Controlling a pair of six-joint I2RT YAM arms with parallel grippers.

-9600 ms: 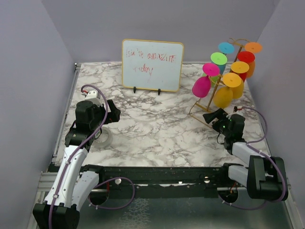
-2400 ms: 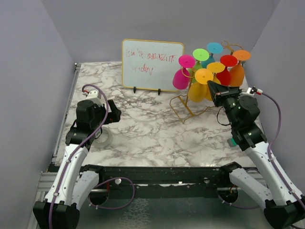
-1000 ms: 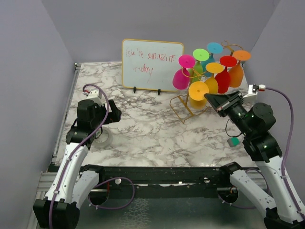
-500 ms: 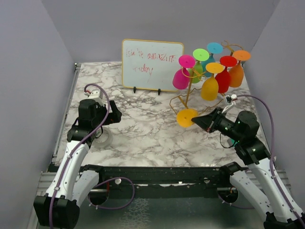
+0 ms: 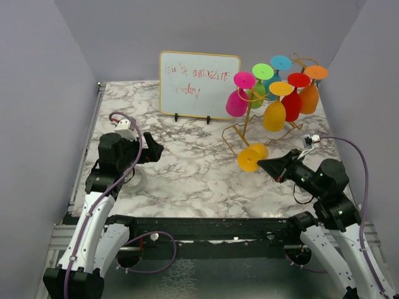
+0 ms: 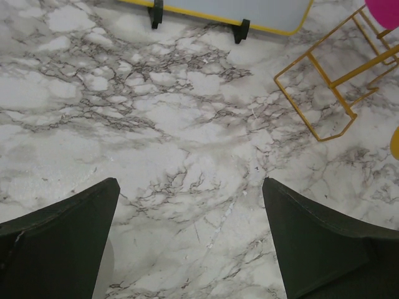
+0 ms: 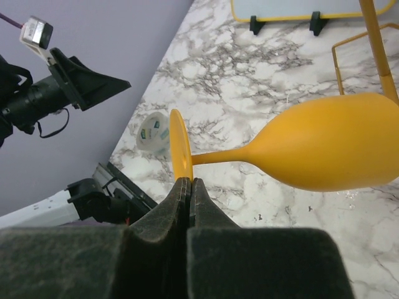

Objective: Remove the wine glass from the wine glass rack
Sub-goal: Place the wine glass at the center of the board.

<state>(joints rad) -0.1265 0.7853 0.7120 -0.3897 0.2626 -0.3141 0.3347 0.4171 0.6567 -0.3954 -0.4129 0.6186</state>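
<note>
The yellow wine glass (image 5: 252, 157) is off the rack, lying sideways high above the marble in front of it. My right gripper (image 5: 262, 163) is shut on the rim of its round foot (image 7: 179, 147); the bowl (image 7: 330, 149) points away toward the rack. The gold wire wine glass rack (image 5: 239, 134) stands at the back right. It carries several coloured glasses hanging upside down, among them pink (image 5: 235, 103) and orange (image 5: 308, 97). My left gripper (image 5: 156, 149) hovers open over bare marble at the left, nothing between its fingers (image 6: 68, 227).
A white dry-erase board (image 5: 199, 84) stands at the back centre. A small white round container (image 5: 136, 179) sits under my left arm. The rack's base (image 6: 324, 93) shows at the upper right of the left wrist view. Grey walls close in on both sides.
My right gripper has pulled the yellow glass away from the rack, down and toward the near edge. The left arm has barely shifted.
</note>
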